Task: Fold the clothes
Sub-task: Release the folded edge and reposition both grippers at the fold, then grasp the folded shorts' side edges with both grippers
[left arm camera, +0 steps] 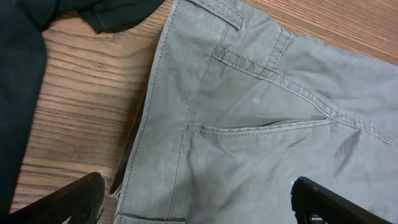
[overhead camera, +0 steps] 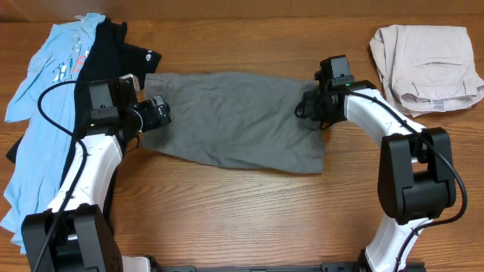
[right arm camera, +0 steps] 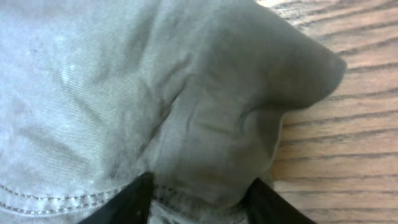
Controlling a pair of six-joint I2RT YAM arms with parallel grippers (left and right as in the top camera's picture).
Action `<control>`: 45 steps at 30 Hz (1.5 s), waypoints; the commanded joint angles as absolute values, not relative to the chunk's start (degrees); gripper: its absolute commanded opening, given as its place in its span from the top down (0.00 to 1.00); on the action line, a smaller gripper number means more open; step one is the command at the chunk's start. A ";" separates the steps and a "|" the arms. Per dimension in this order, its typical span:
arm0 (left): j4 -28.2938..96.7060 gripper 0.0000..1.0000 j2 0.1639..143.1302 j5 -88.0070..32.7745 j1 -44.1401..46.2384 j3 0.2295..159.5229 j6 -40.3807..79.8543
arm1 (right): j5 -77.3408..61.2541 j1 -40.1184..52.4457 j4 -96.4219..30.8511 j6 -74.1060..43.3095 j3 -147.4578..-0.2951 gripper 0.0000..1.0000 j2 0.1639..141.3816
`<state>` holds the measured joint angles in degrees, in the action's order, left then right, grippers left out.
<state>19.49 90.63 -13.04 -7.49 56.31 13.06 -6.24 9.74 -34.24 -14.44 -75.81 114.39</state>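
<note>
Left gripper (overhead camera: 157, 113) first: its two black fingers are wide apart and hold nothing. They hang over the waist end of the flat grey-olive cotton shorts (overhead camera: 234, 121), just above the back pocket (left arm camera: 261, 127). I think it waits there so it can pinch the waist edge when it is time to fold.

At the far left lies a crumpled light-blue shirt (overhead camera: 41, 91). A black T-shirt (overhead camera: 106, 49) is partly under it. One black sleeve comes very near the waist corner of the shorts. The left gripper should take care not to grab that sleeve too.

The shorts lie spread in the middle of the brown wooden table (overhead camera: 249, 219), waist to the left and leg ends to the right. They are flat, so they look ready for a first fold. Bare wood shows in front of them, with plenty of room to move. Behind them is a wide strip of bare wood.

The right gripper (overhead camera: 311, 106) is down on the far leg corner. Its fingers (right arm camera: 127, 202) sit on both sides of a bump of cloth. I cannot tell if they are squeezing it tight.

At the far right a folded cream-coloured garment (overhead camera: 427, 64) sits well apart from the shorts, out of the way.
</note>
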 commanded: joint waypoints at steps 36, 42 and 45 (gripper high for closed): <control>19.57 0.00 89.25 -7.11 -7.49 57.65 10.20 | 0.40 4.16 -40.29 -14.79 -89.80 0.05 108.09; 19.86 0.00 89.25 -7.53 -7.49 57.65 8.36 | -13.89 4.29 -46.65 -11.42 -89.78 0.04 102.59; 18.68 0.00 89.41 -9.06 -7.49 57.65 7.11 | -17.69 5.32 -50.30 -8.60 -89.58 0.04 102.52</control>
<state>19.57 90.63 -8.27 -7.49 56.31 10.00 -9.74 4.10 -48.80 -12.47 -88.31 104.16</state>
